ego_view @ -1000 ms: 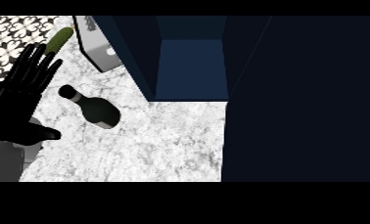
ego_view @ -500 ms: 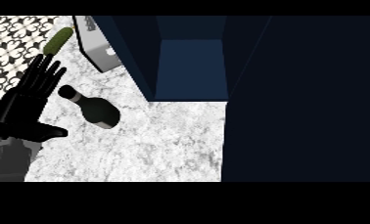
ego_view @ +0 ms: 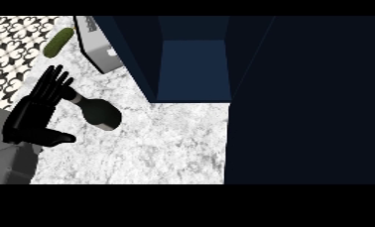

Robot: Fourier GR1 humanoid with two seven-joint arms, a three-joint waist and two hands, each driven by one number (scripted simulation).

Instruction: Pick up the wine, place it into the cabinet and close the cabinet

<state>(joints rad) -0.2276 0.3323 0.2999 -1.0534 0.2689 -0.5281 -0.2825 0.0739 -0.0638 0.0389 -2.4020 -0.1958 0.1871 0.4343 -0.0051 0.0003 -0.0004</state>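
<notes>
We see a white, grey-mottled marble counter filling the near left. At the far left a black-and-white patterned tile surface borders it. A large, very dark navy mass takes up the right side. The light is even, with little visible shadow on the stone.

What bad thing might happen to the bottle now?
The left hand is open, its straight fingers at the neck of the wine bottle, which lies on its side on the counter. A nudge might roll it away instead of gripping it. The cucumber and the grey box lie close behind, so the bottle may bump them on its way to the open cabinet.
</notes>
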